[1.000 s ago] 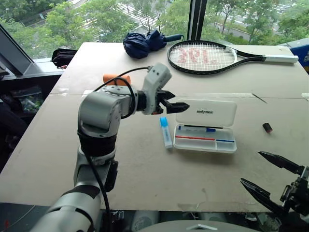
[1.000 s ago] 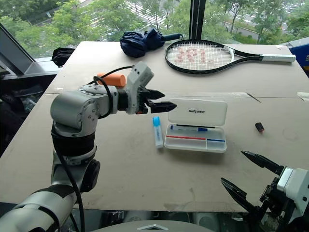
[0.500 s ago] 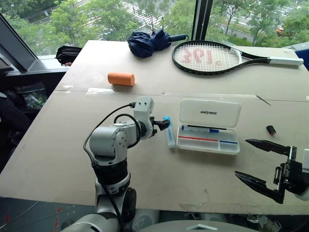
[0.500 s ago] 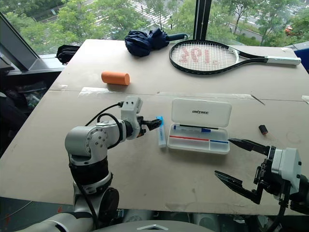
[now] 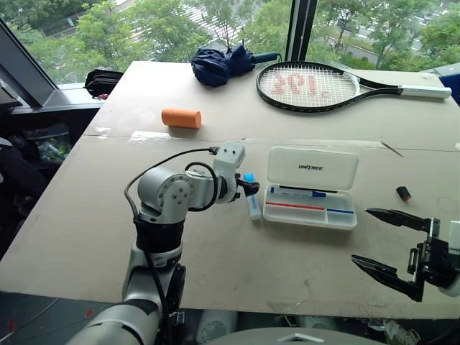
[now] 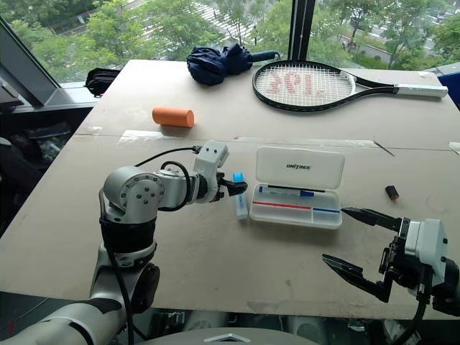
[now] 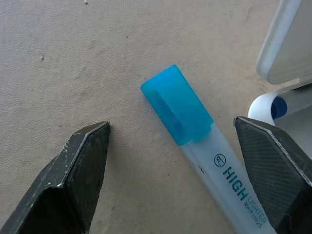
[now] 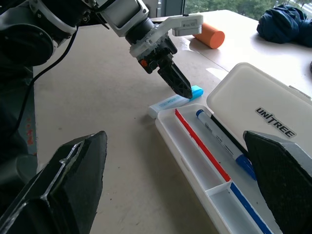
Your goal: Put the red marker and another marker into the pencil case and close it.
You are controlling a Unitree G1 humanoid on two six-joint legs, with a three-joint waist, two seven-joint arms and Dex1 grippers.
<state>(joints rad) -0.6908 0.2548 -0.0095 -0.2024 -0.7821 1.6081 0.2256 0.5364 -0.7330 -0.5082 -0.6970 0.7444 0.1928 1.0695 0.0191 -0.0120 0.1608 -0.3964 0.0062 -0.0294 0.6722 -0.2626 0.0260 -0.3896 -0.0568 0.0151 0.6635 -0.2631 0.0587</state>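
Observation:
The white pencil case (image 5: 343,221) lies open at mid-table, its lid (image 5: 313,167) tipped back. In its tray lies a white marker with a blue cap (image 5: 297,192). Just left of the case, a blue-capped highlighter (image 5: 252,203) rests on the table. My left gripper (image 5: 249,187) is open and angled down at the highlighter's cap (image 7: 176,104); one finger stands on each side, and neither touches it. My right gripper (image 5: 392,241) is open at the front right, with nothing between its fingers, and points toward the case (image 8: 181,151).
An orange cylinder (image 5: 180,118) lies at the back left. A tennis racket (image 5: 309,85) and a folded navy umbrella (image 5: 223,63) sit along the far edge. A small black-and-red object (image 5: 404,192) lies right of the case. The table's front edge passes close under my right gripper.
My left gripper has dropped from beside the case's lid to the table and tilted down over the highlighter's cap. My right gripper has stayed open and barely moved. The head camera shifted.

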